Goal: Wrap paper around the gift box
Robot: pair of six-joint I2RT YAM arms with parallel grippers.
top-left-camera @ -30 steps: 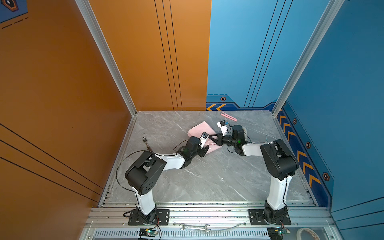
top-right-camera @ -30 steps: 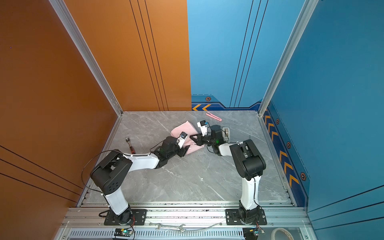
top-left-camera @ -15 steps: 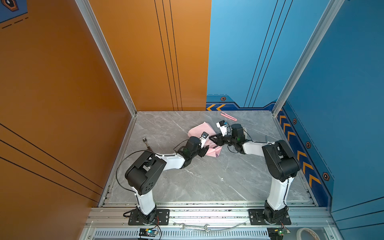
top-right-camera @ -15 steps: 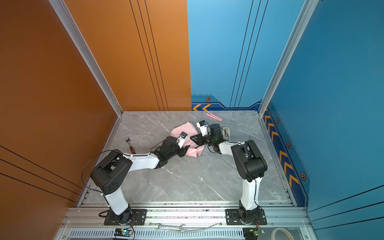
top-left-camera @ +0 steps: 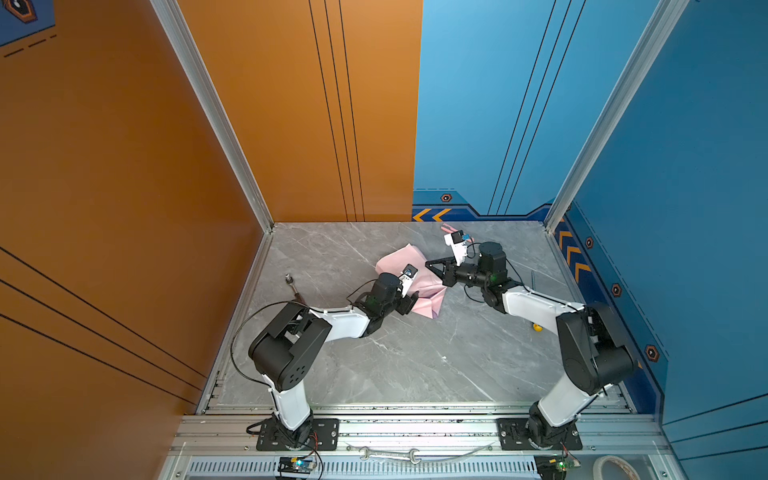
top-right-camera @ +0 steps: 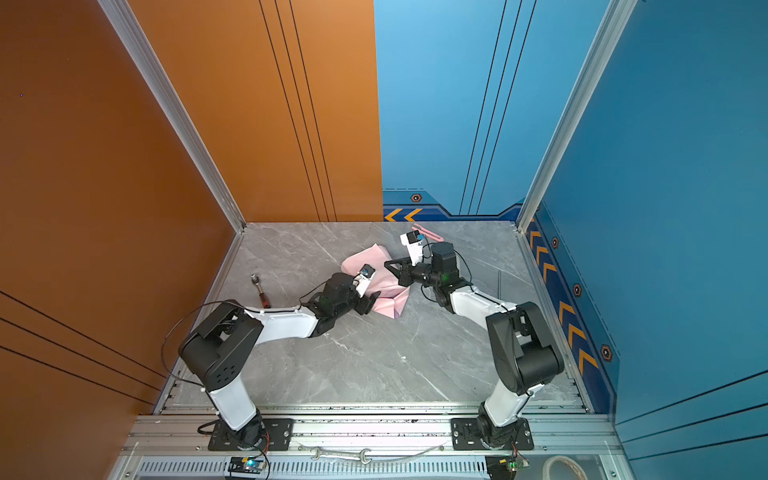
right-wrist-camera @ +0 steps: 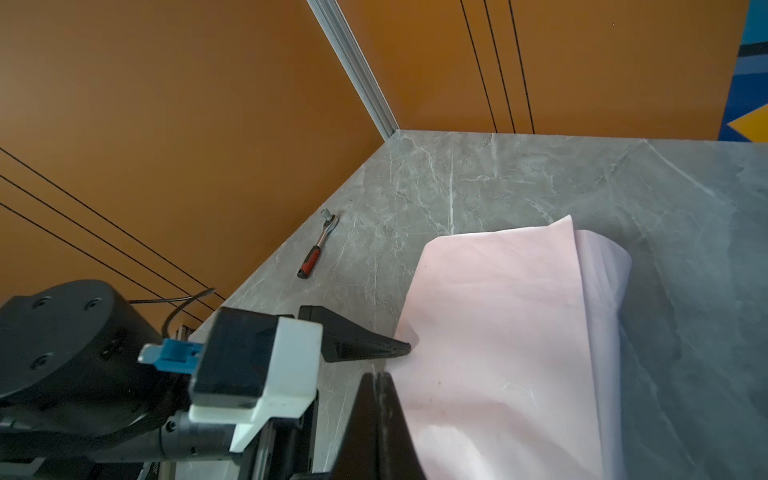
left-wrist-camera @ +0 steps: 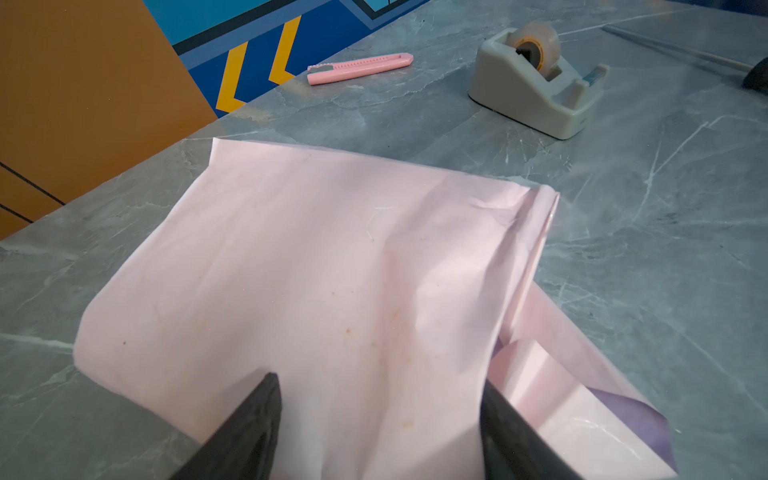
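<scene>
The paper (left-wrist-camera: 332, 270) is draped loosely toward the worktop's (left-wrist-camera: 623, 249) far edge. The gift box is hidden, presumably beneath it. The left claw (left-wrist-camera: 378, 380) is held apart astride the sheet, and the right claw (right-wrist-camera: 376, 378) is pressed together at its edge. Untaped, the fold could be sprung open, or the thin sheet torn if dragged.

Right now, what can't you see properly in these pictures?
- The gift box: no view shows it; the paper may cover it, cannot tell.
- Tape dispenser: only the left wrist view shows it; in both top views the right arm hides it.
- Right hand: the right wrist view's bottom edge cuts it off; whether it pinches the paper is unclear.
- Small yellow thing: in a top view, too small to name.
</scene>
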